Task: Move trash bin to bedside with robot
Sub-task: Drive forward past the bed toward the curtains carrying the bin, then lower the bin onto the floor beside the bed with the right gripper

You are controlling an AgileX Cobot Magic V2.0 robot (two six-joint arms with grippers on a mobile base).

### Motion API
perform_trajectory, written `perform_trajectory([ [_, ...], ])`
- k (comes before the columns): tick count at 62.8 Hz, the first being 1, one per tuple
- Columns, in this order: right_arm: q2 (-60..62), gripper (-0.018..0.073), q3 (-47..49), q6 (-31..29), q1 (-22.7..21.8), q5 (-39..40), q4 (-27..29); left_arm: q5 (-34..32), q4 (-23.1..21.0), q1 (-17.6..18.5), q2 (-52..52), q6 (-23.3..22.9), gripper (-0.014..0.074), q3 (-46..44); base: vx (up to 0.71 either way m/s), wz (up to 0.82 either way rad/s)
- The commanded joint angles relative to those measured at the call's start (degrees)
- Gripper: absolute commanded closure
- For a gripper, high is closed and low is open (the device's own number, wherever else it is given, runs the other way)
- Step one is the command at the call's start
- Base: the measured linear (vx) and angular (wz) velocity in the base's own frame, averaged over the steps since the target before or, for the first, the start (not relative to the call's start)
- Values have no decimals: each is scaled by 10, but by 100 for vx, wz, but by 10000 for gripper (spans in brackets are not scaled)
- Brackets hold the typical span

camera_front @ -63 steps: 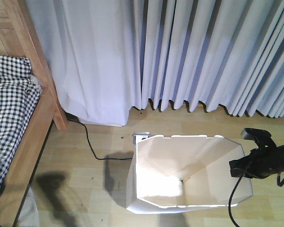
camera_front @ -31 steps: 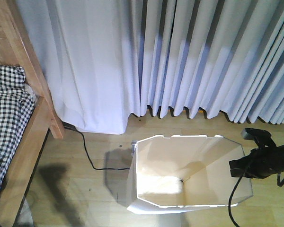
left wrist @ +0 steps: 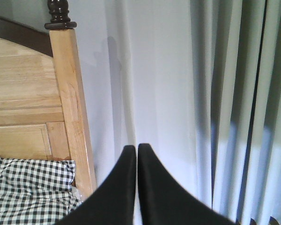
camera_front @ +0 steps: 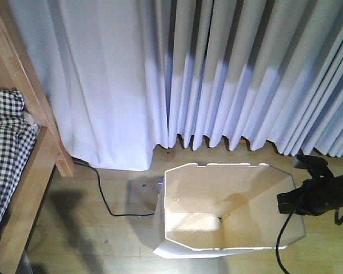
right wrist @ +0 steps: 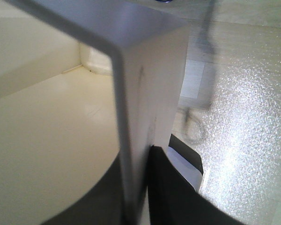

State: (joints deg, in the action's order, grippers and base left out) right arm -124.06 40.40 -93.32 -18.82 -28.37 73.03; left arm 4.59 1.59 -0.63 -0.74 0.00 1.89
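The white trash bin (camera_front: pixel 200 188) with its angular rim stands on the wooden floor at the bottom middle of the front view, close to the curtain. My right gripper (camera_front: pixel 287 203) is shut on the bin's right rim. In the right wrist view my right gripper (right wrist: pixel 136 187) has one finger inside and one outside the bin wall (right wrist: pixel 150 79). The bed's light wooden frame (camera_front: pixel 37 120) and checked bedding (camera_front: pixel 6 154) are at the far left. My left gripper (left wrist: pixel 133 151) is shut and empty, facing the bed post (left wrist: pixel 70 108) and bedding (left wrist: pixel 28 185).
Pale pleated curtains (camera_front: pixel 217 74) hang to the floor across the back. A black cable (camera_front: pixel 106 197) runs over the floor between bed and bin. A small grey object (camera_front: pixel 159 185) sits behind the bin's left corner. My arm's black cable (camera_front: pixel 281 240) hangs beside the bin.
In the front view the curtain hem and bed post have slid down and the bed further left. The bin and right arm keep the same place in the frame.
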Motion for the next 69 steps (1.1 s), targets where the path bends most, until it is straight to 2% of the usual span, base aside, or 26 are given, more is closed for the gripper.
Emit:
perform_trajectory([
  [1, 37, 561, 6, 1, -1, -117, 26, -42, -5, 4, -8, -8, 603, 7, 9, -1],
  [69, 37, 561, 6, 1, -1, -118, 26, -42, -5, 4, -8, -8, 603, 7, 2, 0],
])
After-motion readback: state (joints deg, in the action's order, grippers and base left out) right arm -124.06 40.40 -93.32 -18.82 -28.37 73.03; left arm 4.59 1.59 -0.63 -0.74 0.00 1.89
